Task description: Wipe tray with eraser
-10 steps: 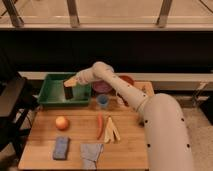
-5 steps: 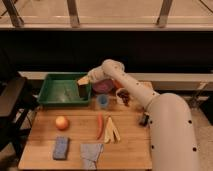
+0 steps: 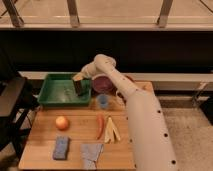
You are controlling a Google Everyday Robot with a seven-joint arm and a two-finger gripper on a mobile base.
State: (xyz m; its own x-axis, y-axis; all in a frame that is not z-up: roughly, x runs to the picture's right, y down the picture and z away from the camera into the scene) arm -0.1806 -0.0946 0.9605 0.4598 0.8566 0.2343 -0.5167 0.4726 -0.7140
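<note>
The green tray [image 3: 57, 94] sits at the back left of the wooden table. My gripper [image 3: 79, 80] is over the tray's right part, just inside the right rim. It is shut on the eraser [image 3: 81, 88], a small dark block that hangs below the fingertips and reaches down to the tray floor. The arm reaches in from the right over the purple bowl.
A purple bowl [image 3: 102, 82] stands right of the tray, with a blue cup [image 3: 103, 101] in front of it. An orange [image 3: 61, 122], a red chili [image 3: 100, 126], yellow strips [image 3: 113, 131], a blue sponge [image 3: 61, 148] and a grey cloth [image 3: 91, 152] lie on the table [image 3: 45, 135].
The gripper with the eraser has moved from the middle of the tray to its right side, then dipped a little lower near the right rim.
</note>
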